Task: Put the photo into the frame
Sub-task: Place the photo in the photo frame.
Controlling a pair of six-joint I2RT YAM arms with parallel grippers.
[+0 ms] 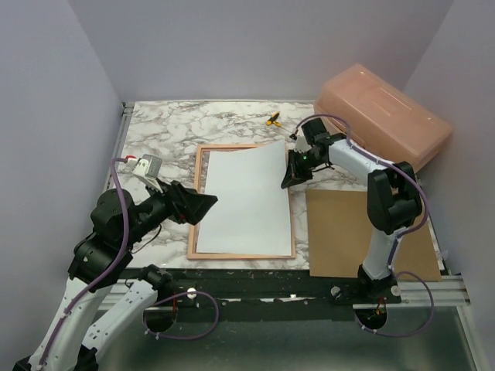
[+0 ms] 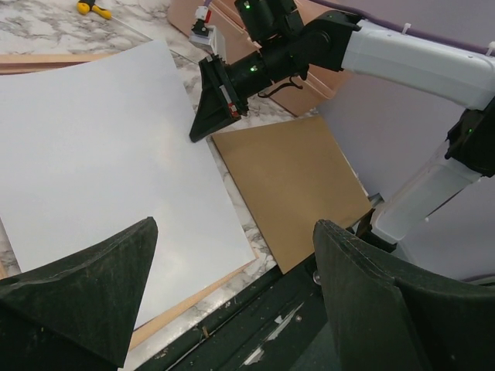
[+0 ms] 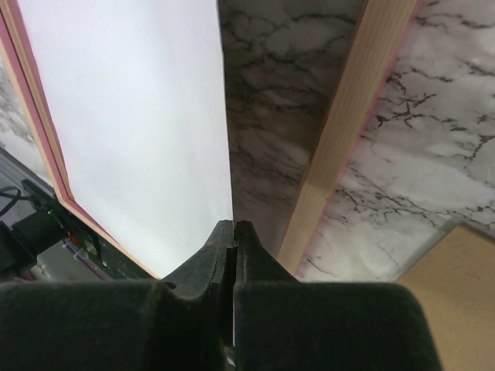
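Note:
The frame (image 1: 195,202) lies flat mid-table with its light wood back up. Over it lies the photo (image 1: 246,201), plain white side up, its right edge raised off the frame. My right gripper (image 1: 285,182) is shut on that right edge near the middle. The right wrist view shows the thin sheet (image 3: 131,131) pinched between the closed fingertips (image 3: 233,229), with the frame's wooden rail (image 3: 348,131) below. My left gripper (image 1: 207,205) hovers open over the frame's left side, holding nothing. In the left wrist view its fingers (image 2: 100,286) stand wide above the photo's (image 2: 100,154) near corner.
A brown backing board (image 1: 348,232) lies right of the frame by the right arm's base. A salmon plastic box (image 1: 383,116) stands at the back right. A small yellow object (image 1: 272,119) lies beyond the frame. The dark table rail (image 2: 255,332) runs along the near edge.

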